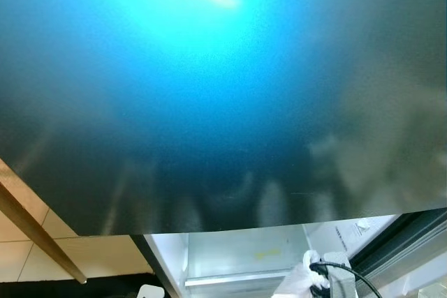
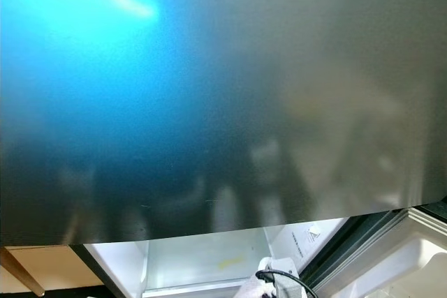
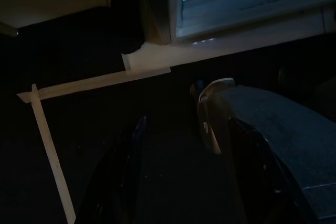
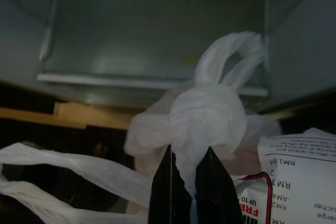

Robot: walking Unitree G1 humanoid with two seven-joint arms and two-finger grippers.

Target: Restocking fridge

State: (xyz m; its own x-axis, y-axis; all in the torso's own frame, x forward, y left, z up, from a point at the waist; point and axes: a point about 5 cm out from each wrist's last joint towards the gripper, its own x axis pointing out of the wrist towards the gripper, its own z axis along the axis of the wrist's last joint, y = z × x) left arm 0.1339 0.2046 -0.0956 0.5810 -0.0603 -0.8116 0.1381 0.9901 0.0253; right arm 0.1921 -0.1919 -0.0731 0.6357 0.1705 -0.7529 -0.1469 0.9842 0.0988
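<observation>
A dark glossy fridge door point(image 1: 223, 102) rises close before me, with blue light reflected on it. Below it the lit fridge compartment point(image 1: 237, 252) stands open. My right gripper point(image 4: 189, 169) is shut on the knotted top of a white plastic bag point(image 4: 207, 114), just in front of the compartment's glass shelf point(image 4: 152, 80). In the left eye view the bag point(image 1: 299, 280) sits at the bottom edge with a black cable beside it. My left gripper point(image 3: 184, 140) hangs low over the dark floor, fingers apart with nothing between them.
The open lower door point(image 2: 412, 256) stands at the right. A wooden edge point(image 1: 35, 232) crosses tiled floor at the left. Pale tape strips point(image 3: 94, 82) mark the dark floor near the fridge base. A printed paper label point(image 4: 299, 166) lies beside the bag.
</observation>
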